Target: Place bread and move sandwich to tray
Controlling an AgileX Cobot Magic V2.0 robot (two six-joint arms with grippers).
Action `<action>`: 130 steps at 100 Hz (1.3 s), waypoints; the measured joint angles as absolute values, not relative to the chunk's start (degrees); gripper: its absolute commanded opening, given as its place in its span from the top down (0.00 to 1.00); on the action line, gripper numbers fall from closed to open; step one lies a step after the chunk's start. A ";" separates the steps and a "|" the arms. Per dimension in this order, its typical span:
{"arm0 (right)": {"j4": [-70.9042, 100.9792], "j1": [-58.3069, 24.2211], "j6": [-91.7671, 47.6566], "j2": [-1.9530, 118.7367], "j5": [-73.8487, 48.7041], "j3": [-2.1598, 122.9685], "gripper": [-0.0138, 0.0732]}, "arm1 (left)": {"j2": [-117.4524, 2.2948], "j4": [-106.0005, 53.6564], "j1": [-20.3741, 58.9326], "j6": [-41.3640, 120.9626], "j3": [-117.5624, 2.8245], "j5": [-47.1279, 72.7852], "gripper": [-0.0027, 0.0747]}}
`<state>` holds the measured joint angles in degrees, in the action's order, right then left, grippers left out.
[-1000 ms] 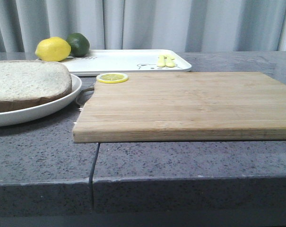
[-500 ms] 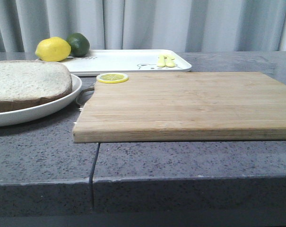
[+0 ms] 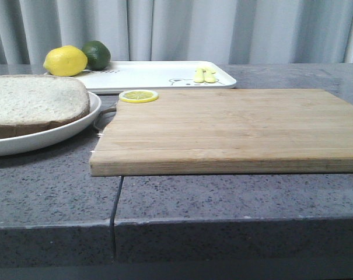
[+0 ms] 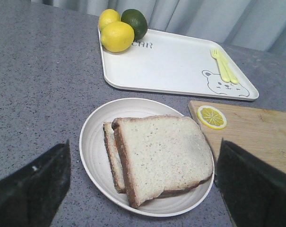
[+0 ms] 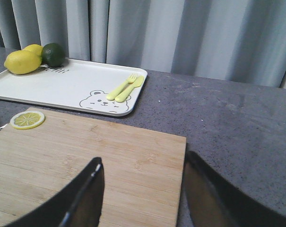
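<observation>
The bread [image 4: 164, 153] lies on its plate [image 4: 93, 142] between the left end effector [image 4: 143, 184]'s wide-spread fingers, untouched.

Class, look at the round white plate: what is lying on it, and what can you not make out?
Two bread slices lie stacked on the plate, the top one overlapping the lower. What lies between them, if anything, is hidden.
</observation>
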<state>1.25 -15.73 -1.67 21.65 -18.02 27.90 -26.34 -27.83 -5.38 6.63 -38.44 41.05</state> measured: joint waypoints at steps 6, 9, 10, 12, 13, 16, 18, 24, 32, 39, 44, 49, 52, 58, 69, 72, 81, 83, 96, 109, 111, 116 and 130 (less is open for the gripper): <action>1.25 -15.73 -1.67 21.65 -18.02 27.90 0.38 | -26.34 -27.83 -5.38 6.63 -38.44 41.05 0.21; 1.25 -15.73 -1.67 21.65 -17.97 27.90 0.38 | -26.34 -27.83 -5.38 6.63 -38.44 40.92 0.21; 1.25 -15.73 -1.67 21.65 -17.97 27.90 0.38 | -26.34 -27.83 -5.38 6.63 -38.44 40.91 0.21; 1.25 -15.73 -1.67 21.65 -17.97 27.90 0.38 | -26.34 -27.83 -5.38 6.63 -38.44 40.76 0.21; 1.25 -15.73 -1.67 21.65 -17.97 27.90 0.38 | -26.34 -27.83 -5.38 6.63 -38.44 40.62 0.21; 1.25 -15.73 -1.67 21.65 -17.97 27.90 0.38 | -26.34 -27.83 -5.38 6.63 -38.44 40.26 0.21; 1.25 -15.73 -1.67 21.65 -17.97 27.90 0.38 | -26.34 -27.83 -5.38 6.63 -38.44 39.84 0.21; 1.25 -15.73 -1.67 21.65 -17.97 27.90 0.38 | -26.34 -27.83 -5.38 6.63 -38.44 38.64 0.21; 1.25 -15.73 -1.67 21.65 -17.97 27.90 0.38 | -26.34 -27.41 -5.38 6.63 -38.44 37.65 0.21; 1.25 -15.73 -1.67 21.65 -17.89 27.90 0.38 | -26.57 -26.60 -5.38 6.63 -38.44 36.60 0.21; 1.25 -15.73 -1.67 21.65 -17.89 27.90 0.38 | -27.15 -26.00 -5.53 6.63 -38.44 35.69 0.21; 1.25 -15.73 -1.67 21.65 -17.89 27.90 0.38 | -28.16 -25.43 -5.80 6.63 -38.44 34.83 0.21; 1.25 -15.73 -1.67 21.65 -17.89 27.90 0.38 | -28.93 -25.18 -6.02 6.63 -38.44 34.51 0.21; 1.25 -15.73 -1.67 21.65 -17.89 27.90 0.38 | -31.21 -24.92 -6.84 6.26 -38.44 33.99 0.21; 1.25 -15.73 -1.67 21.65 -17.89 27.90 0.38 | -36.31 -24.83 -8.67 5.38 -38.44 33.55 0.21; 1.25 -15.73 -1.67 21.65 -17.89 27.90 0.38 | -38.21 -24.83 -9.08 5.20 -38.44 33.55 0.21; 1.25 -15.73 -1.67 21.65 -17.89 27.90 0.38 | -42.86 -25.25 -10.17 5.12 -38.44 33.43 0.21; 1.25 -15.73 -1.67 21.65 -17.89 27.90 0.38 | -43.99 -25.52 -10.31 5.12 -38.44 33.42 0.21; 1.25 -15.73 -1.67 21.65 -17.89 27.90 0.38 | -50.60 -27.09 -10.54 5.04 -38.44 33.19 0.21; 1.25 -15.73 -1.56 21.65 -17.89 27.90 0.38 | -55.70 -28.45 -10.54 5.04 -38.44 32.84 0.21; 1.25 -15.73 -1.56 21.65 -17.89 27.90 0.38 | -56.39 -28.54 -10.54 5.04 -38.44 32.83 0.21; 1.25 -15.73 -1.56 21.65 -17.89 27.90 0.38 | -57.83 -28.82 -10.54 5.04 -38.44 32.39 0.21; 1.20 -15.73 -1.56 21.65 -17.89 27.90 0.38 | -60.55 -29.38 -10.54 5.04 -38.44 30.73 0.21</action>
<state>1.20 -15.73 -1.56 21.65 -17.89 27.90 -60.55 -29.38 -10.54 5.04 -38.44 30.73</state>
